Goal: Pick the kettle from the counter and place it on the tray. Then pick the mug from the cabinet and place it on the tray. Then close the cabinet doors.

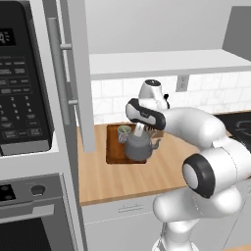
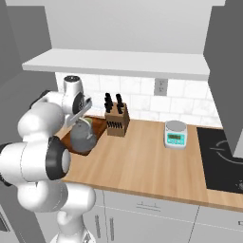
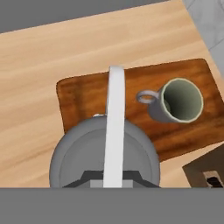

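The dark grey kettle (image 1: 138, 148) (image 2: 82, 138) (image 3: 83, 153) is over the front part of the brown tray (image 1: 113, 153) (image 3: 78, 94); whether it rests there I cannot tell. My gripper (image 1: 141, 125) (image 3: 113, 177) is right above it, shut on the top of its pale arched handle (image 3: 115, 113). The grey-green mug (image 1: 124, 131) (image 3: 179, 101) stands upright on the tray just beyond the kettle. Both cabinet doors stand open: the left one (image 1: 73, 73) with its bar handle, and the right one (image 2: 227, 71). The cabinet shelf (image 1: 162, 62) is bare.
A knife block (image 2: 117, 121) stands right beside the tray. A small kitchen scale (image 2: 175, 134) sits further right on the counter (image 2: 142, 161), and a black cooktop (image 2: 220, 159) lies at the far right. The microwave (image 1: 19, 83) and oven fill the tall unit on the left.
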